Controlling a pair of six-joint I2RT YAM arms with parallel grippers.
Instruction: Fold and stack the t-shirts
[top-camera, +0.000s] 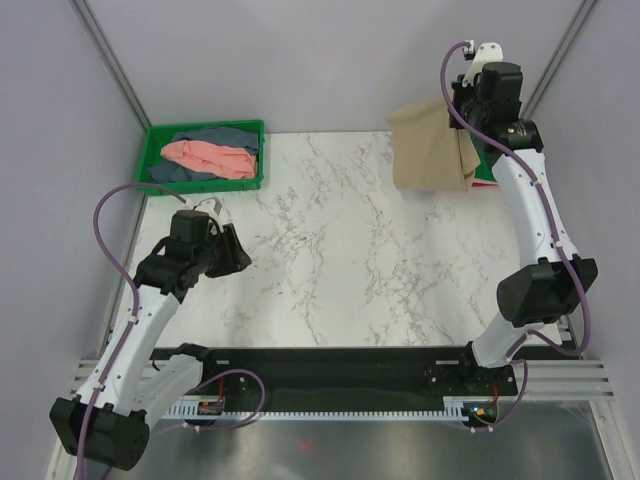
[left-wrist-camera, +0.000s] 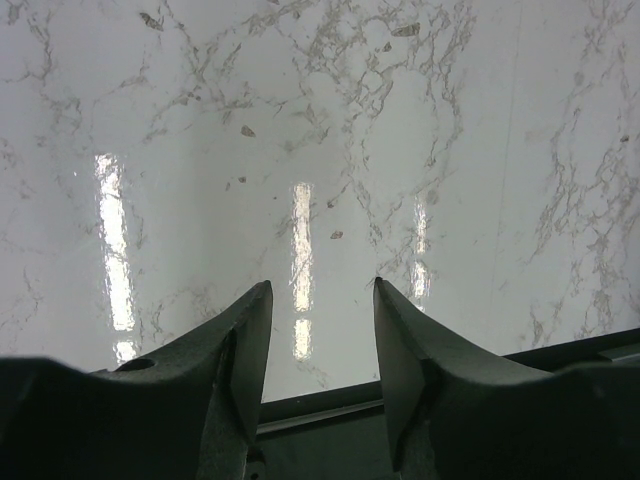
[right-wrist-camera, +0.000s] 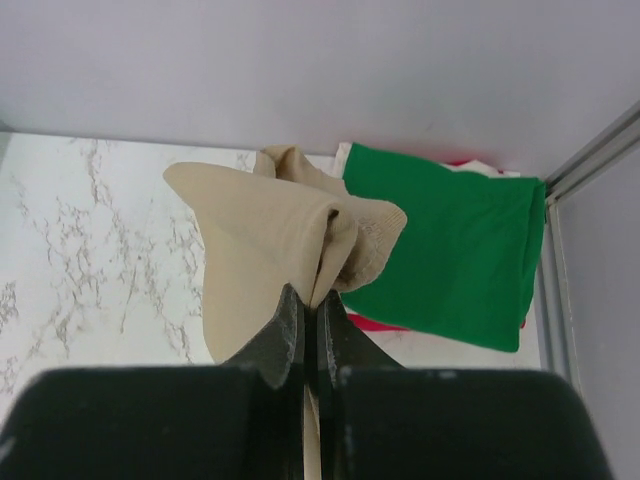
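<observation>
The soft tan-beige cloth t-shirt (top-camera: 430, 150) is hanging limp from the right pincer (right-wrist-camera: 308, 300), which is pinching a fold of it shut, above a folded green t-shirt (right-wrist-camera: 450, 250) at the far right corner of the white marble table (top-camera: 330, 250). Light and floppy, it is probably wanting a second hold at a free corner — the left pincer (left-wrist-camera: 320, 290) is hovering part-open, empty.

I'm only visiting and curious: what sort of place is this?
Most likely a robotics lab test cell: two arms bolted to a marble-patterned table, plain panel walls around it, t-shirts in a green tray, a tan t-shirt pinched in the right gripper.
</observation>
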